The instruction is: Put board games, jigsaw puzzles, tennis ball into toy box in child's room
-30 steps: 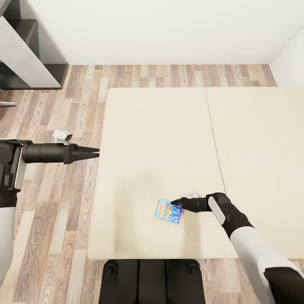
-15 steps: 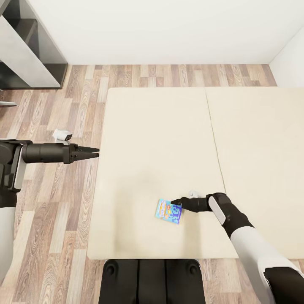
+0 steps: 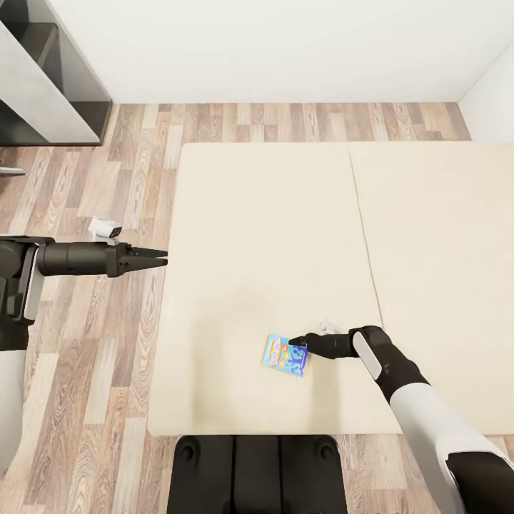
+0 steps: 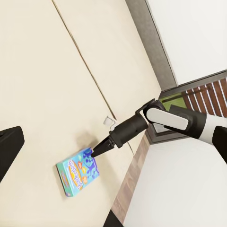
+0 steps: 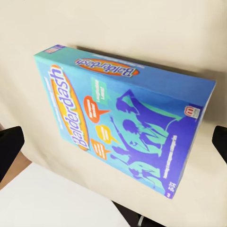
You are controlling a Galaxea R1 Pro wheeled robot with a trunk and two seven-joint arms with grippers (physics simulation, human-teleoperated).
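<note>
Bed: wide two-part beige mattress, matte, a straight seam running down between the halves. Wood-plank floor along its left side; plain white wall beyond. Dark shelving unit with pale panels at the far left corner, cut off by the frame edge. In the left wrist view a grey headboard borders the mattress.

Board game: small flat card box, blue-teal with purple figures and orange speech bubbles, "Balderdash" readable in the right wrist view. It sits on the left mattress half near the foot edge; one side looks slightly raised, hard to confirm.

Right gripper: black, tapered, tips at the box's right edge. Head view shows the tips drawn to a point at the box; wrist view shows two dark fingertips flanking the box. Clamped or merely touching — cannot tell.

Left gripper: held out level over the floor beside the bed, well apart from the box, fingers slightly parted, nothing between them.

Small white object by the left arm, unclear what it is.
</note>
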